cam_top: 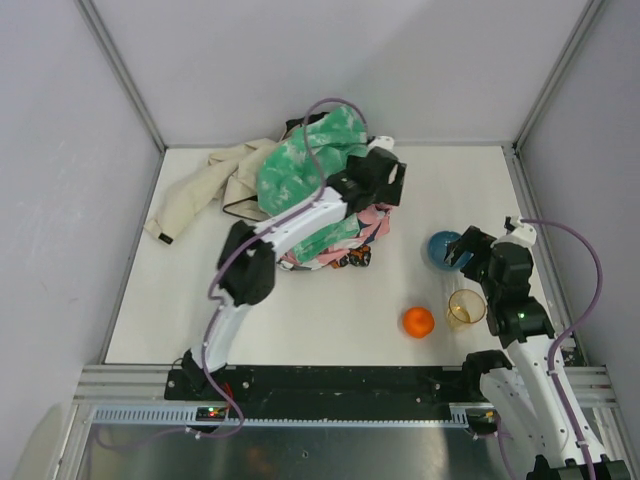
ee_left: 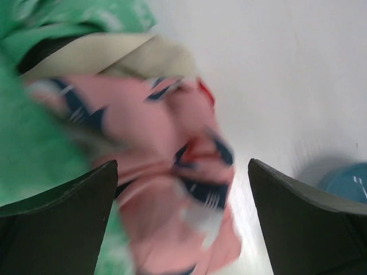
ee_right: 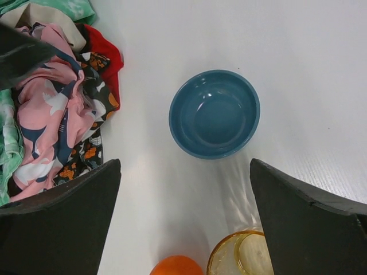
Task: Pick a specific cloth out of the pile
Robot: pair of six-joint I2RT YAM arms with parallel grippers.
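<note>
The red cloth (ee_right: 109, 57) lies at the right-hand edge of the pile (cam_top: 285, 185). Only a narrow margin of it shows, tucked beneath a pink cloth with navy print (ee_right: 43, 109) and against a black cloth with orange print (ee_right: 86, 154). A green-and-white mottled cloth (cam_top: 340, 130) tops the heap, and a beige cloth (cam_top: 195, 190) trails off to its left. The left end effector (ee_left: 182, 166) hangs over that right-hand edge with its fingers spread wide and nothing between them. Its own view is blurred, but pink fabric fills the gap and we make out only slivers of red. We cannot tell whether its fingertips touch the fabric. We judge the step in hand to be the approach to the grasp, with the cloth not yet taken. The next move calls for the fingers to shift toward the exposed red margin, descend and close on red alone. The overlying pink layer is likely to be pinched with it unless the grasp is taken low at the outer edge. The right end effector (ee_right: 184, 166) is likewise released and empty, above the table (cam_top: 330, 320) just short of a blue bowl (ee_right: 215, 113). An orange (cam_top: 418, 321) and an amber cup (cam_top: 466, 308) stand near it, well apart from the pile.
</note>
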